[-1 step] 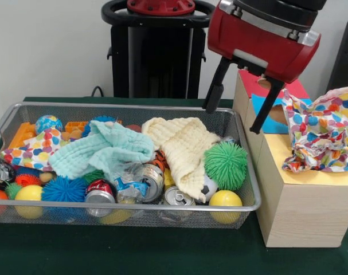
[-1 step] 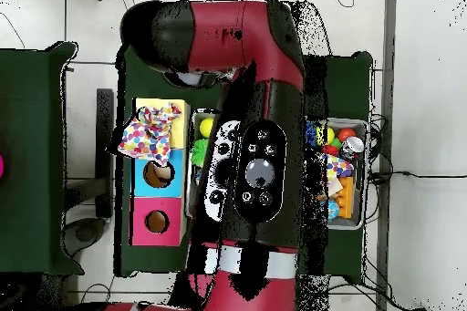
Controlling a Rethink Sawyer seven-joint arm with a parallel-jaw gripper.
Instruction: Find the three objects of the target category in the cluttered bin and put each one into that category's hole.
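Note:
My gripper (image 1: pixel 233 119) hangs open and empty above the gap between the wire bin (image 1: pixel 133 207) and the wooden box (image 1: pixel 302 209). A polka-dot cloth (image 1: pixel 320 129) lies crumpled on the box's yellow section; the overhead view shows that cloth (image 2: pixel 150 134) over the yellow end. In the bin lie a mint cloth (image 1: pixel 102 150), a cream cloth (image 1: pixel 182 149) and another polka-dot cloth (image 1: pixel 30 152) at the left. The blue section's hole (image 2: pixel 159 174) and the pink section's hole (image 2: pixel 157 222) are uncovered. From overhead the arm (image 2: pixel 260 143) hides the gripper and most of the bin.
The bin also holds soda cans (image 1: pixel 100 192), a green spiky ball (image 1: pixel 226 165), a blue spiky ball (image 1: pixel 65 189), yellow balls (image 1: pixel 225 199) and orange plastic pieces (image 1: pixel 22 134). The box stands close against the bin's right side on the green table (image 1: pixel 162 252).

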